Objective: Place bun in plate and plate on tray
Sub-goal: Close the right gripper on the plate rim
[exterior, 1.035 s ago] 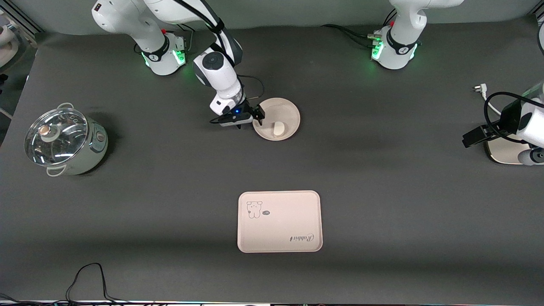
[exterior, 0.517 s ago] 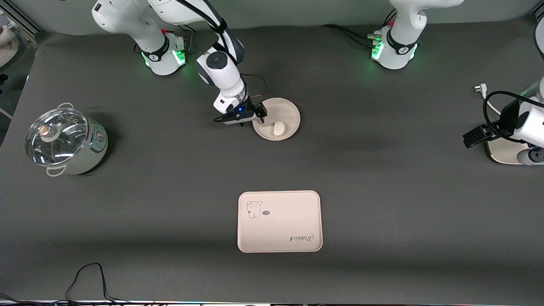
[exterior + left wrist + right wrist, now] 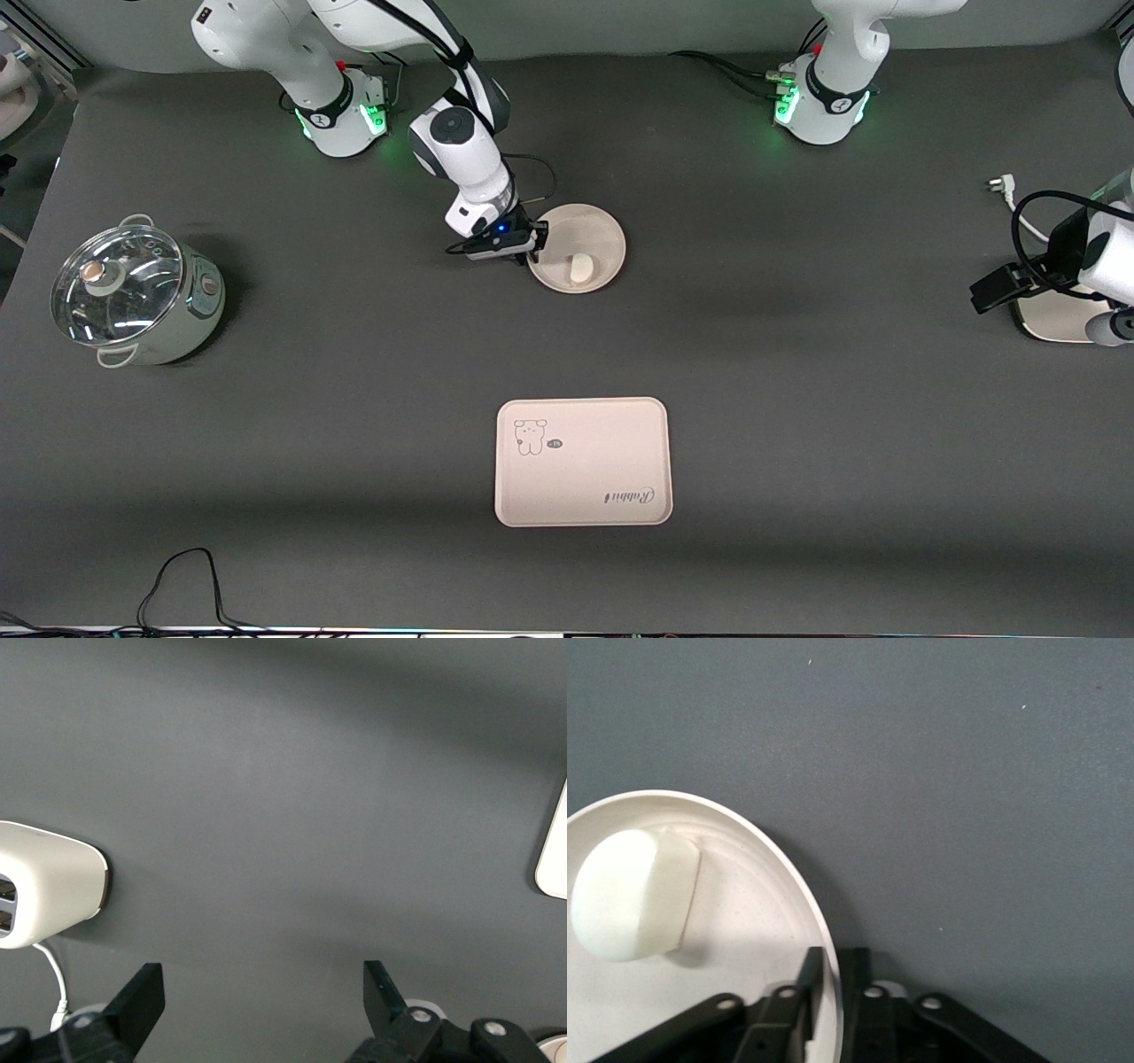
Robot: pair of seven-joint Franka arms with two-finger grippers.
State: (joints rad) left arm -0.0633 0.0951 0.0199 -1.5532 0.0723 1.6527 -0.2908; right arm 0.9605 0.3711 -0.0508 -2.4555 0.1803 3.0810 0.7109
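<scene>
The round cream-pink plate [image 3: 592, 232] lies on the dark table near the robots' bases, with the off-white bun [image 3: 581, 268] in it. My right gripper [image 3: 535, 250] is shut on the plate's rim at the side toward the right arm's end. In the right wrist view one finger is inside the plate rim [image 3: 806, 904] and one outside, with the bun [image 3: 631, 895] close by in the plate. The cream-pink tray [image 3: 582, 462] with the animal drawing and "Rabbit" lettering lies nearer the front camera. My left gripper [image 3: 261, 992] is open and empty at the left arm's end of the table.
A lidded pot [image 3: 133, 292] stands at the right arm's end of the table. A white device [image 3: 44, 895] with a cable lies by my left gripper; it also shows in the front view [image 3: 1050, 317]. A black cable [image 3: 182, 580] lies at the front edge.
My right gripper has closed on the plate's rim. The left arm has shifted slightly. The plate, bun and tray have not moved.
</scene>
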